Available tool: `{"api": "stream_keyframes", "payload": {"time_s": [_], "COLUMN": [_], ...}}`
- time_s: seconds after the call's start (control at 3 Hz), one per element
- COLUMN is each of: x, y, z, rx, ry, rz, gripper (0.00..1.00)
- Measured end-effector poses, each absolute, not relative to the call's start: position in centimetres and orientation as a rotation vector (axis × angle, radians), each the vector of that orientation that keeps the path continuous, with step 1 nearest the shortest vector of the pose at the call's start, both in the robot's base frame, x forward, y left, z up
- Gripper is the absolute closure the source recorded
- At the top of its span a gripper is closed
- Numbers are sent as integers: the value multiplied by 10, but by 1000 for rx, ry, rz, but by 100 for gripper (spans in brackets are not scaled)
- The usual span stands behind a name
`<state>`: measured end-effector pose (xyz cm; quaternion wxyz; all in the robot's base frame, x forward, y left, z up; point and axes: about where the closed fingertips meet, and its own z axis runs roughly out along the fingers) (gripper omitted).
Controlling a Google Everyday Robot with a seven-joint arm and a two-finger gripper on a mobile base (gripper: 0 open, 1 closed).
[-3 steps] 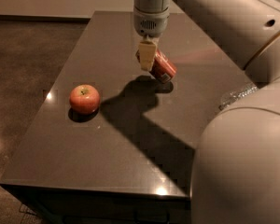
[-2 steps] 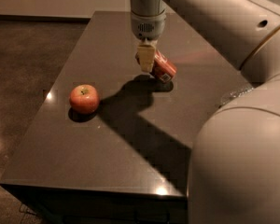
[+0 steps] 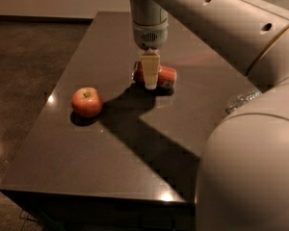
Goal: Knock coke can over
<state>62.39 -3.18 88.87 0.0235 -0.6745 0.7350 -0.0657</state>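
The near right of the view is filled by the robot's pale body (image 3: 250, 177), from which the arm (image 3: 212, 18) is reached over the far right corner of the tabletop (image 3: 135, 158) and turned straight down. The tabletop is dark and glossy, and the arm's shadow is thrown across its middle toward the near edge. An apple (image 3: 86, 101) is seen upright near the left edge, well apart from everything else. Something clear and glinting (image 3: 241, 99) is caught at the right edge, half hidden by the body; what it is cannot be told.

The coke can (image 3: 166, 77) is found lying on its side, midway between the left and right edges and toward the far edge. The knocking over is therefore judged done, or all but done. Only a clean lift of the arm up and away is thought to be called for next, taken so that the can is not dragged or rolled.

The gripper (image 3: 150, 83) is hung pointing down directly in front of the can, touching or nearly touching it, with the can's red body showing on both sides. Whether it is open or closed, or has any hold on the can, cannot be told.
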Motion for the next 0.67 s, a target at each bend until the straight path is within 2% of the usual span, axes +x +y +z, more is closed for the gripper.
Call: {"api": "stream_keyframes", "payload": {"time_s": [0.33,0.67], "x": [608,613], "y": [-29,-25], "z": [872,871], "rx": [-2138,-2124], "ry": [2267,2249], "rz": [-126,-128], "gripper": [0,0]}}
